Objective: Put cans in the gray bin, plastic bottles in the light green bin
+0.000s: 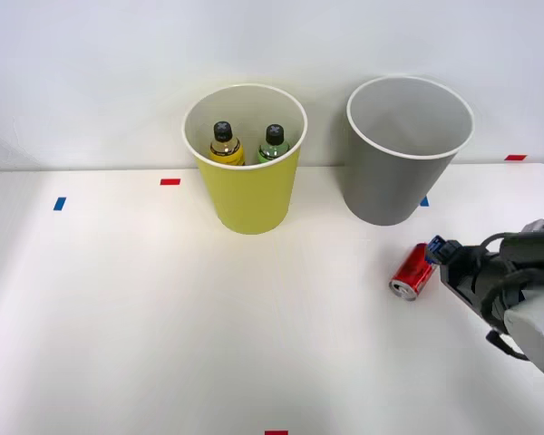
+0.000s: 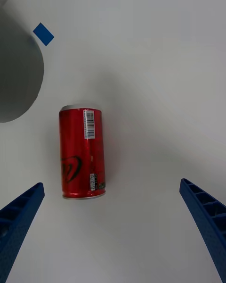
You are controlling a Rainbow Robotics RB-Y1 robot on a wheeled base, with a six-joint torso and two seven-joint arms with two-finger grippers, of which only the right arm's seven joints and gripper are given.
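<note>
The red can (image 1: 413, 272) is seen lying on its side on the white table (image 1: 118, 308), in the lower right of the front view, in front of the gray bin (image 1: 401, 154) and apart from it. Its long axis runs diagonally, one silver end turned toward the lower left of the frame and the other toward the upper right, where the right gripper (image 1: 438, 248) is found just beside it. In the wrist view the can (image 2: 82, 152) is shown nearer one blue ribbed finger (image 2: 19, 217) than the other; the fingers are spread wide and nothing is held.

The yellow bottle (image 1: 225, 145) and the green bottle (image 1: 273, 143) are stood upright inside the light green bin (image 1: 251, 195). Red tape marks (image 1: 170, 181) and blue tape marks (image 1: 59, 203) are stuck to the tabletop, and a plain pale wall (image 1: 91, 72) is seen behind.
</note>
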